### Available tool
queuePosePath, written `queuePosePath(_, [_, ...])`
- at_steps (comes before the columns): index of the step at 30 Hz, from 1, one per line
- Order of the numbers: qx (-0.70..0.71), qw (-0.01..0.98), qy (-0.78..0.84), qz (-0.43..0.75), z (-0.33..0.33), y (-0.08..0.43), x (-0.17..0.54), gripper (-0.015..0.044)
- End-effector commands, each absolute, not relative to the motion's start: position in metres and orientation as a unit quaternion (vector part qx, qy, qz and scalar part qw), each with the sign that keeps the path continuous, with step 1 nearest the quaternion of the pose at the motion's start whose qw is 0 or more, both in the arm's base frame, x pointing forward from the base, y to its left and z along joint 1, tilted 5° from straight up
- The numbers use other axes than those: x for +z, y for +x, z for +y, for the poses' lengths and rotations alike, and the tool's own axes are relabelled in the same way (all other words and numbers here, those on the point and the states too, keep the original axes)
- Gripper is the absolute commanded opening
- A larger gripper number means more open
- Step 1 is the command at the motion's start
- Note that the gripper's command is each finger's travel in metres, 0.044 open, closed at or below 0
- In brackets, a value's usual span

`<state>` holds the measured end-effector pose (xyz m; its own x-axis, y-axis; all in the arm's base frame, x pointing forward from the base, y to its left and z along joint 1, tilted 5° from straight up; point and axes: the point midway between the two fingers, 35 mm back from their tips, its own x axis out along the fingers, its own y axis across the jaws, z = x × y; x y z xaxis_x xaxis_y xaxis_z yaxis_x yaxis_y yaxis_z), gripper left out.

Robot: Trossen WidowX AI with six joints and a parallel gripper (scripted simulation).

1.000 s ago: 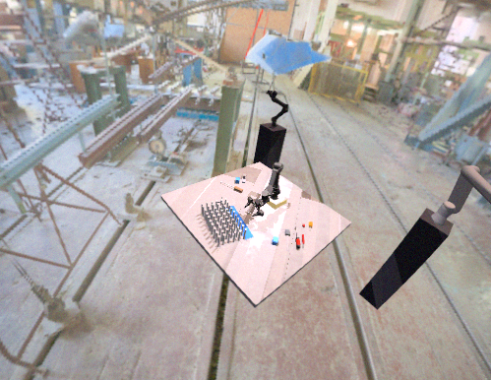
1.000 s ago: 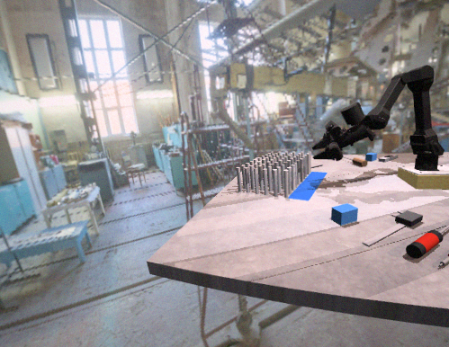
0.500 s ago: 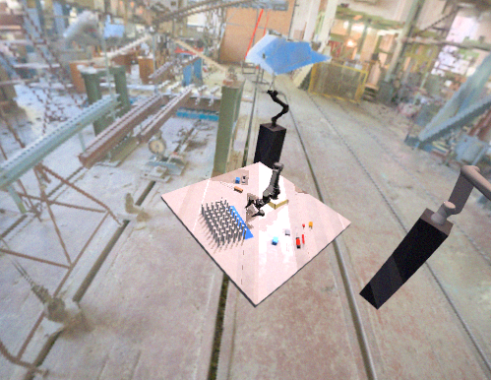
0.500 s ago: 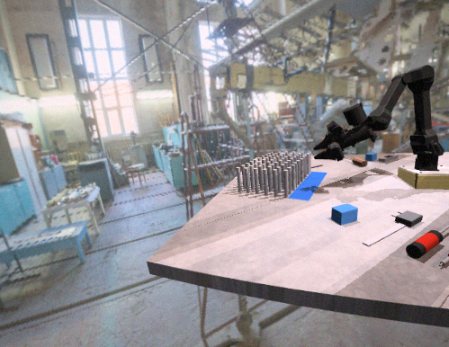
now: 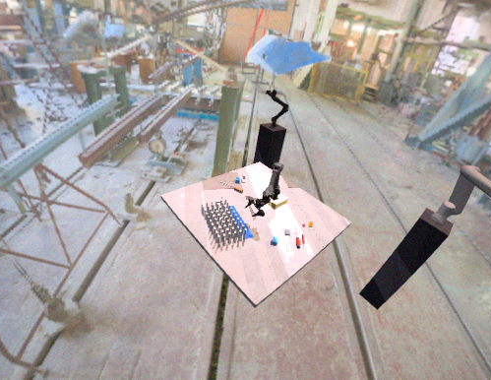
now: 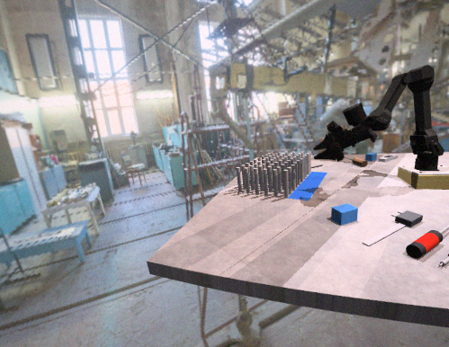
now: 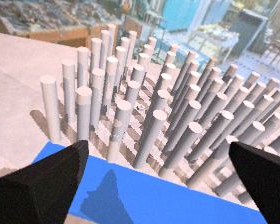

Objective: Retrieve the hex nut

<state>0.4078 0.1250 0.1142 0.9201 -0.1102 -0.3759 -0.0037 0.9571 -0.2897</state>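
Top view: the arm (image 5: 275, 181) (image 6: 422, 105) stands on a yellowish base block (image 5: 283, 204) (image 6: 404, 179), its forearm reaching low toward the spacers (image 5: 223, 223) (image 6: 273, 173) (image 7: 158, 120). Gripper (image 5: 251, 208) (image 6: 317, 154) (image 7: 159, 147) out near the blue strip (image 5: 243, 223) (image 6: 309, 185) (image 7: 161, 192), on the arm's side of it. Nut too small to make out here.

Exterior view: upper arm rises nearly upright from the base, bends sharply at the top, then the forearm slopes down to the wrist. Gripper low, pitched downward, close to the far end of the spacer rows; contact with the table (image 6: 227, 243) can't be told. Blue block (image 6: 345, 214), grey-handled wire tool (image 6: 409, 217) and red-and-black screwdriver (image 6: 425, 244) lie nearer the camera. Wood-handled tool (image 6: 359, 162) on the far side, beyond the strip.

Wrist view: 2 dark fingers frame the picture's lower sides, spread nearly fully, nothing gripped. Strip runs beneath and between them; spacers stand upright just past it. Small ringed shape, apparently the nut (image 7: 140, 107), lies on the table deep among the spacers, off the strip. No tool in the fingers.
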Motion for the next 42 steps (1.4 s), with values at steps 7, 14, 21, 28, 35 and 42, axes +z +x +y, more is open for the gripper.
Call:
queuePosePath(7, [-0.045,0.924,-0.291,0.243,0.06,0.418,0.117,0.044])
queuePosePath(14, [-0.033,0.799,-0.498,0.337,-0.047,0.41,0.122,0.044])
queuePosePath(21, [0.011,0.677,-0.612,0.408,-0.122,0.384,0.126,0.044])
queuePosePath(28, [0.083,0.547,-0.69,0.466,-0.187,0.342,0.132,0.044])
queuePosePath(35, [0.178,0.417,-0.736,0.504,-0.24,0.287,0.137,0.044])
queuePosePath(42, [0.287,0.295,-0.754,0.512,-0.277,0.224,0.142,0.044])
